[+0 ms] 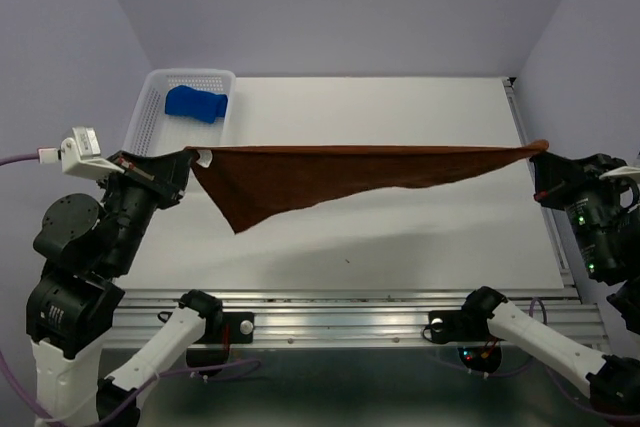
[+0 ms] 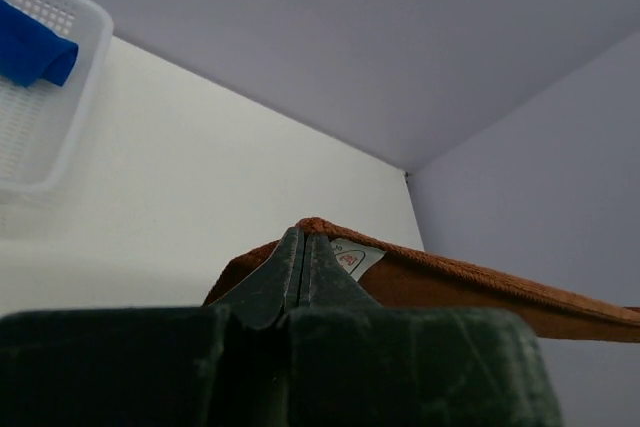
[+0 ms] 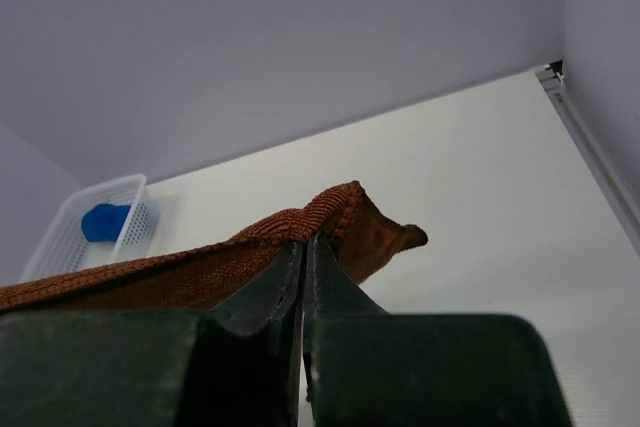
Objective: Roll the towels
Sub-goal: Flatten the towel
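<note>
Down at the near edge the two bases sit on the aluminium rail (image 1: 340, 309), and from there each arm swings out wide to its own side. The left arm (image 1: 95, 232) stands over the left border of the table (image 1: 420, 237) and the right arm (image 1: 600, 232) over the right border, wrists turned inward so they face each other across the white top. The left gripper (image 1: 193, 157) is pinched tight on one corner of the rust-brown towel (image 1: 330, 175), jaws pressed together, with the hem and a small white label (image 2: 350, 255) poking out past the tips. The right gripper (image 1: 541, 160) is clamped the same way on the opposite corner, a bunch of cloth folding over its tips. Between them the towel is lifted off the table, its upper edge pulled into a taut, nearly level line, while the rest hangs in a long triangle whose point droops nearer the left arm and throws a soft shadow on the surface below. Whether that low point brushes the table I cannot tell. The blue towel (image 1: 197, 103) lies bunched in the white basket (image 1: 140, 125) at the far left corner, just behind the left gripper. White tabletop shows wide both in front of and behind the stretched cloth, reaching to the back wall and to the metal strip along the right edge.
</note>
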Motion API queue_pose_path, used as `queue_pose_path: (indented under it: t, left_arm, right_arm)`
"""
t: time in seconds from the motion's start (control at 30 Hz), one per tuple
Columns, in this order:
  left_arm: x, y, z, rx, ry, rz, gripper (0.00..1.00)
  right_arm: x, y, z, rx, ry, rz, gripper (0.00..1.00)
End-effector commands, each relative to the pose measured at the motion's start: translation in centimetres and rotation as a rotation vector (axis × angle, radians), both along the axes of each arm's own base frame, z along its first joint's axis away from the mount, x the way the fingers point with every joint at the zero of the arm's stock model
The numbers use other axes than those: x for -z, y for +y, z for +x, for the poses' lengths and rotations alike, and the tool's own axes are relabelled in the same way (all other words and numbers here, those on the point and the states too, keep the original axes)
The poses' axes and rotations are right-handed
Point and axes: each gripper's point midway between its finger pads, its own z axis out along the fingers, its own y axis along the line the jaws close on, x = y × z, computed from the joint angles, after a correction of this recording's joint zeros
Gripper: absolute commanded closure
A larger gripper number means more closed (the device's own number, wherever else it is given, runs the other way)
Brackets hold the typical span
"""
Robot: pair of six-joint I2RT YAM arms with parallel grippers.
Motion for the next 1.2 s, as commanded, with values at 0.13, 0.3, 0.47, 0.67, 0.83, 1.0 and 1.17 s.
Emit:
queue_pose_path:
  t: [0.13,0.3,0.47,0.67,0.83,1.0,1.17]
  left_arm:
    - [2.7,-1.6,3.4,0.006,0.079,0.017,1.0]
    - [8.7,-1.7,9.7,-0.131,0.267,0.085,1.0]
    - [16.0,-1.5,16.8,-0.241,0.452,0.198,1.0]
    - [23.7,-2.7,26.4,-0.191,0.582,0.261,1.0]
    - [27.2,-4.1,35.7,-0.179,0.602,0.299,1.0]
    - [32.0,-5.3,41.7,-0.135,0.668,0.357,1.0]
    - [31.9,-4.5,44.3,-0.154,0.629,0.357,1.0]
  right_arm:
    - [2.7,-1.4,1.3,0.14,0.105,-0.074,0.99]
    - [5.9,-1.5,5.0,0.358,0.223,-0.179,0.99]
    - [9.8,0.7,9.3,0.439,0.338,-0.305,0.99]
    - [21.1,-3.2,21.4,0.314,0.557,-0.301,0.99]
    - [26.1,-4.1,30.0,0.259,0.662,-0.402,0.99]
    - [27.0,-6.6,37.2,0.252,0.657,-0.445,0.99]
    - [29.4,-7.2,41.9,0.184,0.653,-0.501,0.99]
